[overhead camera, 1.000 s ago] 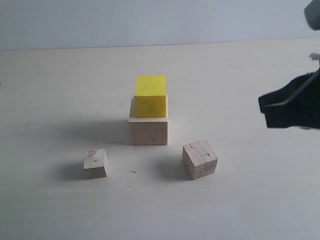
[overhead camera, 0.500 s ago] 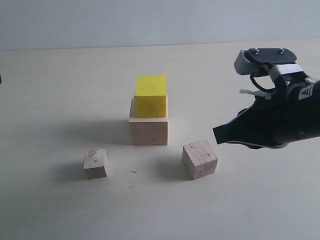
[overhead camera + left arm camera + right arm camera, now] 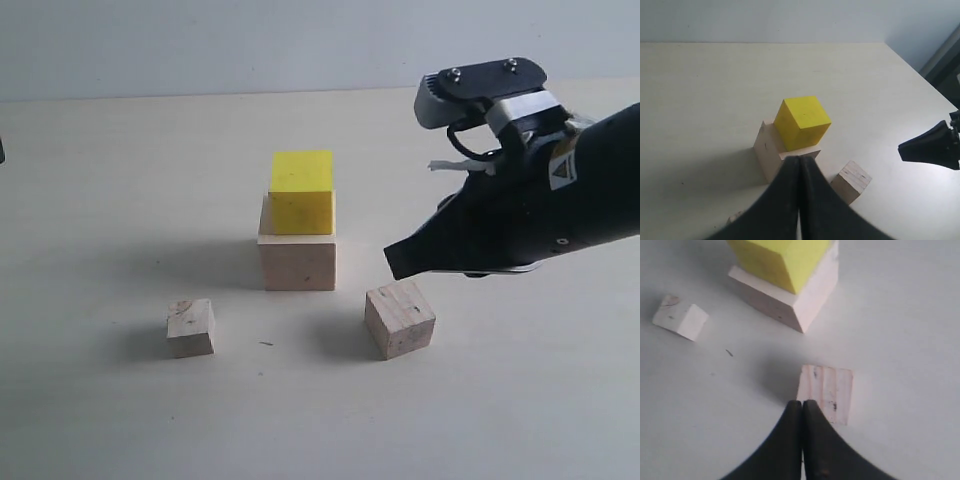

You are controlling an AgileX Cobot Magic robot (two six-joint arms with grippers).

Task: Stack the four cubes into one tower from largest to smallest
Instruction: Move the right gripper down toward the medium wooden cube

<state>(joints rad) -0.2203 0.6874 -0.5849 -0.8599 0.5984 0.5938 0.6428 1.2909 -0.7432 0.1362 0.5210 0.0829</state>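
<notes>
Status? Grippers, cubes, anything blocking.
Left gripper and right gripper shut, empty; right by greyish cube. Yellow cube on pale cube; greyish, smallest cube unstacked. Nothing in the way.

The yellow cube [image 3: 301, 190] on the pale wood cube [image 3: 298, 262] makes a tall obstacle in the middle of the counter [image 3: 120, 180]. The greyish cube [image 3: 400, 318] sits near its front right and the smallest cube [image 3: 190, 327] well apart at front left, with a wide lane between them. The right gripper [image 3: 392, 262], jaws pressed together, hangs close above the greyish cube and blocks the way from the right. Above the yellow cube the room is free.
</notes>
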